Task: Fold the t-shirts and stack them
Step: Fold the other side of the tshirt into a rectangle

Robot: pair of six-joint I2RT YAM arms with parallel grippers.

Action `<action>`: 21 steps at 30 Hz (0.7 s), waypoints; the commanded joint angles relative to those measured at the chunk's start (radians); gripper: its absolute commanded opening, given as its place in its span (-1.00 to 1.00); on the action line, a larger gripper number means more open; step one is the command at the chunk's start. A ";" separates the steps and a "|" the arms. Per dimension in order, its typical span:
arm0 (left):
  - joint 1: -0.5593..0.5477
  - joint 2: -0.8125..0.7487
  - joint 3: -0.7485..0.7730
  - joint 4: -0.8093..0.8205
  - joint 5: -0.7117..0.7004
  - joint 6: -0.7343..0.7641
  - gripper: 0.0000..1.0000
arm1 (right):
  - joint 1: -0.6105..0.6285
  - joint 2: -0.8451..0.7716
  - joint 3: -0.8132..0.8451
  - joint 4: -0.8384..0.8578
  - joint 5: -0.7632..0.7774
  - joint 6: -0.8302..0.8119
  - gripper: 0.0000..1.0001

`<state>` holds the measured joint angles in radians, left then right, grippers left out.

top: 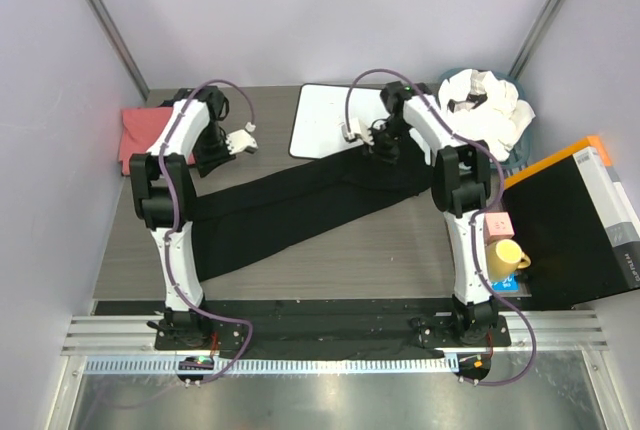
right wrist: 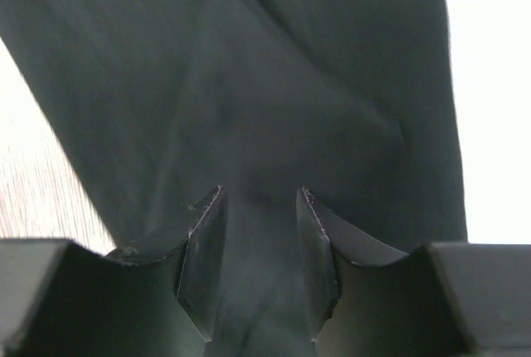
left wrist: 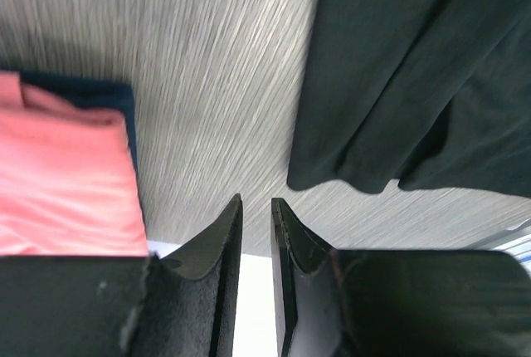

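Note:
A black t-shirt (top: 300, 205) lies stretched in a long diagonal band across the table. It also shows in the left wrist view (left wrist: 415, 66) and the right wrist view (right wrist: 274, 66). My right gripper (top: 380, 153) (right wrist: 260, 193) is at its far right end, partly open over the black cloth. My left gripper (top: 243, 140) (left wrist: 256, 201) hangs above bare table left of the shirt's edge, its jaws almost together and empty. A folded coral-pink t-shirt (top: 140, 130) (left wrist: 58, 183) lies at the back left. White t-shirts (top: 490, 110) are heaped at the back right.
A flat white board with a black rim (top: 320, 115) lies at the back centre, partly under the black shirt. A black box with an orange edge (top: 575, 220), a yellow cup (top: 505, 255) and a small pink block (top: 500, 223) stand at the right.

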<state>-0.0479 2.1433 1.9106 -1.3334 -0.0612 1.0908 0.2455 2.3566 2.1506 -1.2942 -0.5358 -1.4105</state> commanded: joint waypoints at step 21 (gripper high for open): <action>-0.093 0.013 0.034 -0.279 -0.015 -0.032 -0.69 | 0.038 0.044 0.063 0.223 -0.042 0.117 -0.20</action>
<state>-0.1341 2.1498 1.9244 -1.3361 -0.0685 1.0721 0.2794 2.3917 2.1681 -1.1175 -0.5499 -1.3285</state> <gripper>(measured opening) 0.160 0.405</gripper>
